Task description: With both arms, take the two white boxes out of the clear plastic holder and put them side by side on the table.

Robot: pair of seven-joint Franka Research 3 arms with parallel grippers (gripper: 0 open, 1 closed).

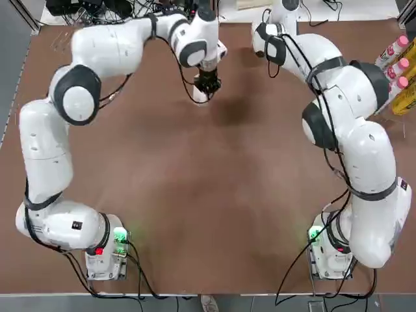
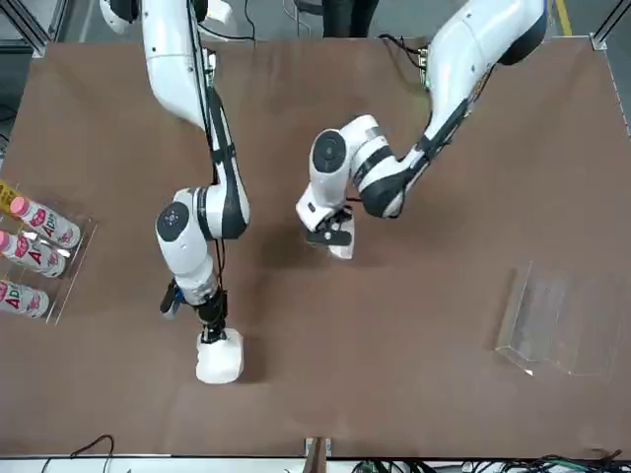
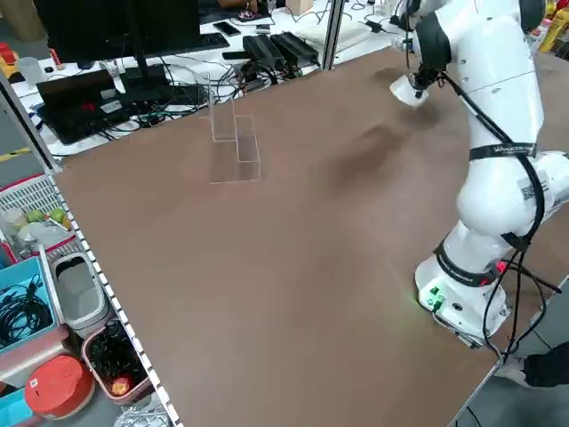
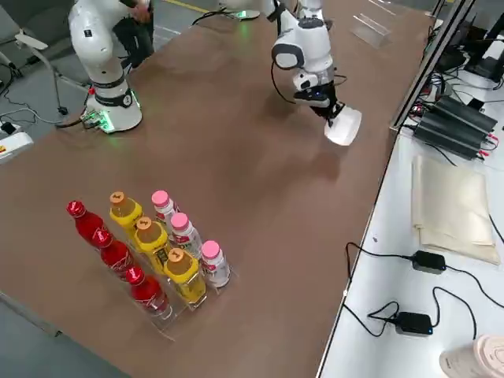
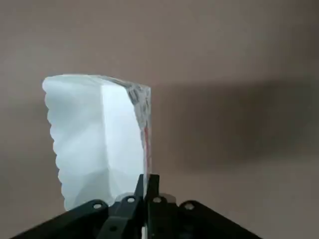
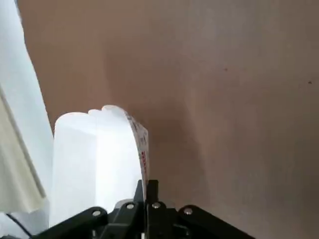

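Front view, left to right: right gripper point(image 2: 210, 333) is pinching one white box point(image 2: 219, 359) low above the table point(image 2: 414, 374) at lower left; left gripper point(image 2: 333, 234) is clamping the second box point(image 2: 341, 246) at centre, carrying it clear of the emptied clear plastic holder point(image 2: 560, 325) at right

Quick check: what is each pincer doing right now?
Left pincer: shut on a small white rounded-corner box.
Right pincer: shut on the other small white box.

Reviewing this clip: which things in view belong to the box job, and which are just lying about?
Job:
- left gripper holding a white box
- right gripper holding the other white box
- clear plastic holder, empty
- table

Lying about:
- bottle rack
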